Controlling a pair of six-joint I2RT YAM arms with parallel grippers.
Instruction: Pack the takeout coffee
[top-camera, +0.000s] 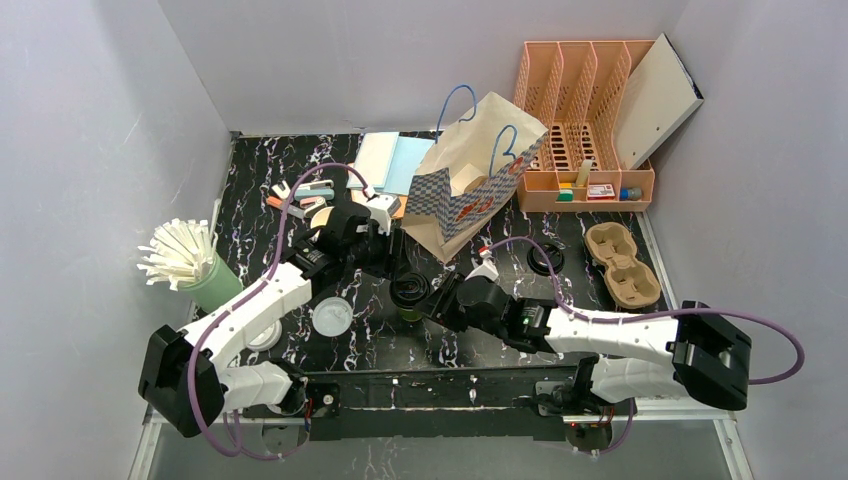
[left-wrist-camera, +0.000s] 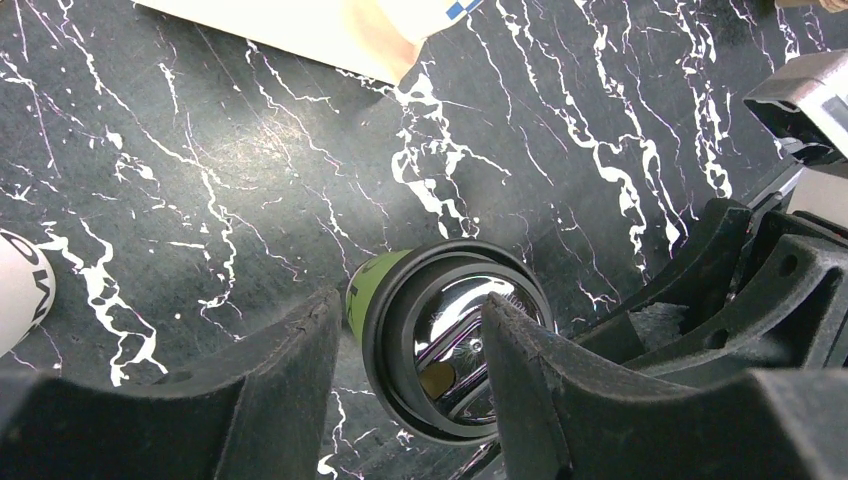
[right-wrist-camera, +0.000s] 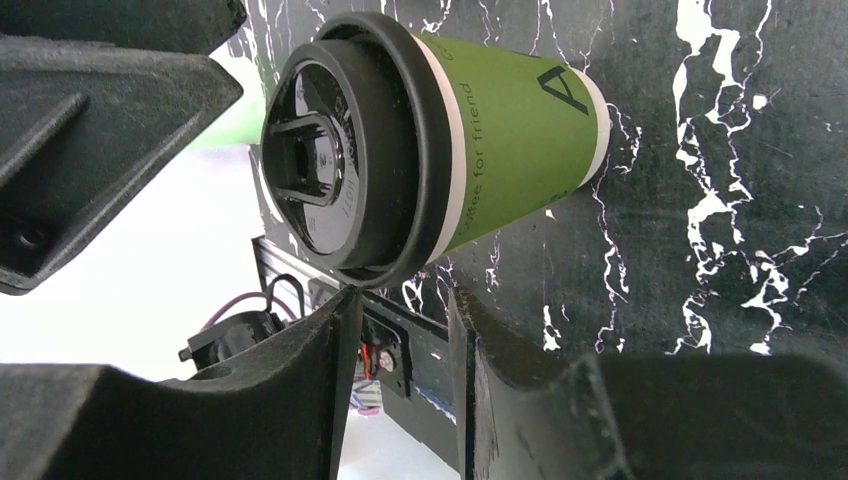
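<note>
On black marble table, takeout coffee upright under half-open left gripper, beside narrow, empty right gripper.

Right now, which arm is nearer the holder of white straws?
Left. The left arm runs just beside the straw holder; the right arm lies beyond the coffee cup.

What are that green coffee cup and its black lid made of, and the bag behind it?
The coffee cup looks like matte printed paper, white at rim and base. Its lid is probably glossy moulded plastic; it mirrors light. The bag is likely creased kraft paper with blue cord handles.
</note>
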